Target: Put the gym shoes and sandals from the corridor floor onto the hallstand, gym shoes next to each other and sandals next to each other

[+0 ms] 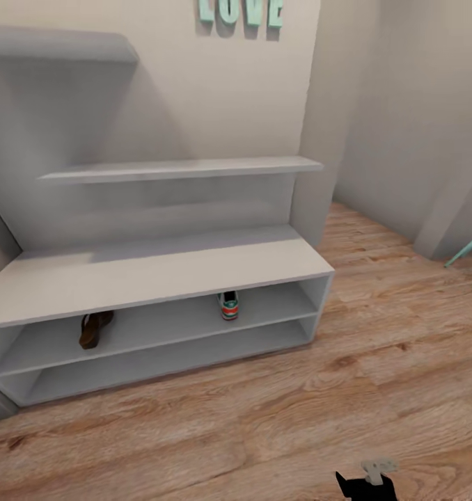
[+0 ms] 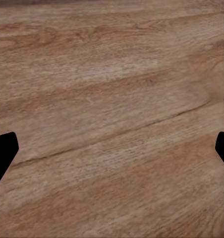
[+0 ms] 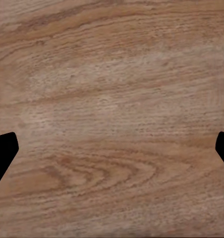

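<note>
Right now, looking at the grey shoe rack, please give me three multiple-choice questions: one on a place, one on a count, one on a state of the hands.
1. Where does the dark brown strappy sandal sit?
A. upper open shelf row of the pale-grey hallstand
B. bench top
C. wood plank floor

2. How many white sneakers with a red-and-green heel are on the rack?
A. none
B. one
C. three

3. How are the left hand and right hand?
A. both holding shoes
B. one holding a sandal
C. both open and empty over the floor

Answers: 1 A, it lies under the bench top. 2 B, a single heel shows. 3 C, fingertips spread, only planks between.
</note>
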